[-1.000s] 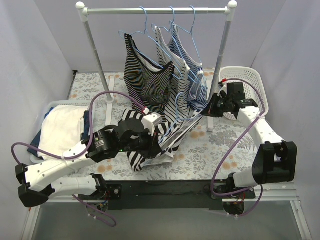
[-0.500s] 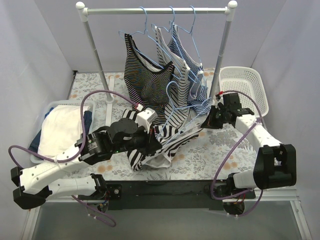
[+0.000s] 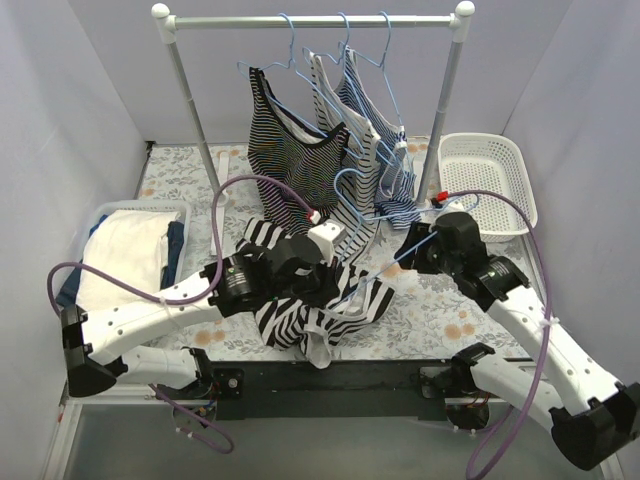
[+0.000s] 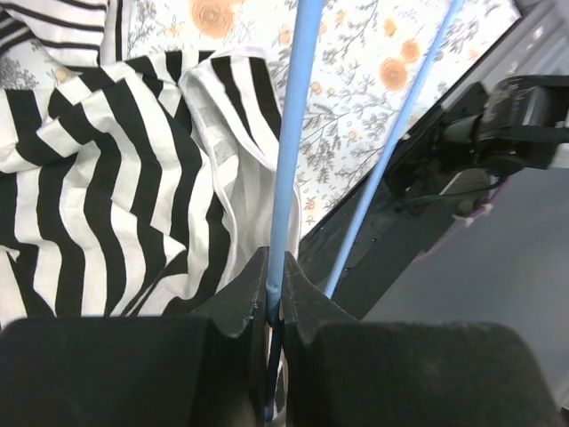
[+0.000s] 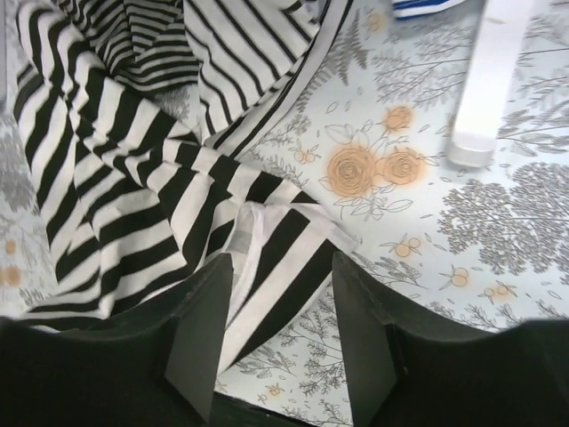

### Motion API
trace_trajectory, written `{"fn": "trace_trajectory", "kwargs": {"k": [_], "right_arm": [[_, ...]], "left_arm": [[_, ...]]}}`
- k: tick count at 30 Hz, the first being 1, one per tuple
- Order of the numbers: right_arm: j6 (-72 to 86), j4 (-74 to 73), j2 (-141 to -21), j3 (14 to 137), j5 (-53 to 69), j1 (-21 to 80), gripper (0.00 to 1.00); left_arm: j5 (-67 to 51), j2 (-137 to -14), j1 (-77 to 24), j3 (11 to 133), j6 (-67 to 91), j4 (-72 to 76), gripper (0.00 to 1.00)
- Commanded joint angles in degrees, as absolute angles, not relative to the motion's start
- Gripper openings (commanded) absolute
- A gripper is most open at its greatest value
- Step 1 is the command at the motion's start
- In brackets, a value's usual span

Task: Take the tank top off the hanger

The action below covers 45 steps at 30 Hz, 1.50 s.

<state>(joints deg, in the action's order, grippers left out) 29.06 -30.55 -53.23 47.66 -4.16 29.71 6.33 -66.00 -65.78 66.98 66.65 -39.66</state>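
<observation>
So the left tool (image 4: pixel 276 277) is clamped narrow on one blue wire of the hanger (image 4: pixel 290 133), right at the fingertips. A second wire of the same hanger runs off toward 1 o'clock in that wrist view. From above, the left tool (image 3: pixel 338 290) sits near the middle of the tabletop (image 3: pixel 430 310), and the hanger (image 3: pixel 392 262) sticks out from it toward 2 o'clock, up to the right tool (image 3: pixel 412 248). The right tool (image 5: pixel 283 325) is spread wide with nothing pinched. Its own camera just shows striped cloth and flowery tabletop (image 5: pixel 444 222) under the gap, and I can't tell if the tips touch the fabric. The tank top (image 3: pixel 300 322), the one with fat black and white stripes, is in a crumpled heap on the tabletop, mostly at 6 to 7 o'clock of the left tool. In the left wrist view the tank top (image 4: pixel 107 178) lies right against the held wire on its 9 o'clock side, and honestly I can't see whether a strap is looped over it. My read: this is the pull-apart step, with the hanger in one tool and the shirt about to be grabbed by the other. The next move probably wants the right tool to close on the cloth and pin it while the left draws the hanger clear, slowly so no strap snags. The rack (image 3: pixel 310 20) of other tops is at 12 o'clock, close by.
</observation>
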Motion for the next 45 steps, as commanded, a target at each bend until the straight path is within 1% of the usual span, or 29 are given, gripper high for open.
{"fn": "trace_trajectory", "kwargs": {"k": [1,2,6,8,11,15,21,24,27,31,34,40,45], "right_arm": [[33.0,-35.1,-46.9,49.7,-13.9,30.1,0.64],[33.1,-35.8,-46.4,50.1,-14.8,30.1,0.67],[34.6,-38.1,-46.7,49.8,-18.0,30.1,0.70],[35.3,-38.6,-48.0,49.4,-19.2,30.1,0.70],[36.1,-38.6,-51.1,49.2,-19.6,30.0,0.70],[36.8,-38.3,-54.5,50.1,-19.2,29.9,0.70],[37.6,-35.1,-54.1,51.2,-16.7,29.9,0.70],[35.1,-31.1,-53.0,53.5,-9.0,30.0,0.67],[32.4,-27.9,-52.0,56.9,-3.7,32.8,0.66],[29.4,-29.0,-52.6,63.1,-3.7,35.8,0.67],[26.6,-29.4,-54.1,67.3,-1.4,36.5,0.68],[21.1,-26.7,-58.4,70.9,2.3,41.3,0.67],[18.2,-26.1,-60.9,72.2,-1.4,48.2,0.67]], "left_arm": [[14.1,-69.0,-65.7,66.9,71.1,-43.7,0.00],[15.0,-69.2,-65.7,67.0,72.1,-43.5,0.00],[18.7,-68.0,-65.7,67.8,75.0,-44.4,0.00],[20.5,-64.9,-65.7,68.3,76.3,-46.0,0.00],[23.5,-58.9,-65.7,68.3,77.6,-47.6,0.00],[27.9,-55.3,-65.7,69.5,80.0,-52.8,0.00],[31.2,-54.6,-65.7,69.3,81.5,-56.5,0.00],[29.2,-56.1,-65.8,68.2,80.0,-54.5,0.00],[20.4,-58.9,-65.7,66.7,75.7,-51.5,0.00],[12.7,-60.3,-65.7,65.3,72.3,-47.6,0.00],[11.7,-62.3,-65.7,65.5,71.3,-47.3,0.00],[7.2,-65.6,-65.8,66.5,68.0,-44.7,0.00],[4.8,-68.2,-65.8,67.1,66.9,-43.9,0.00]]}}
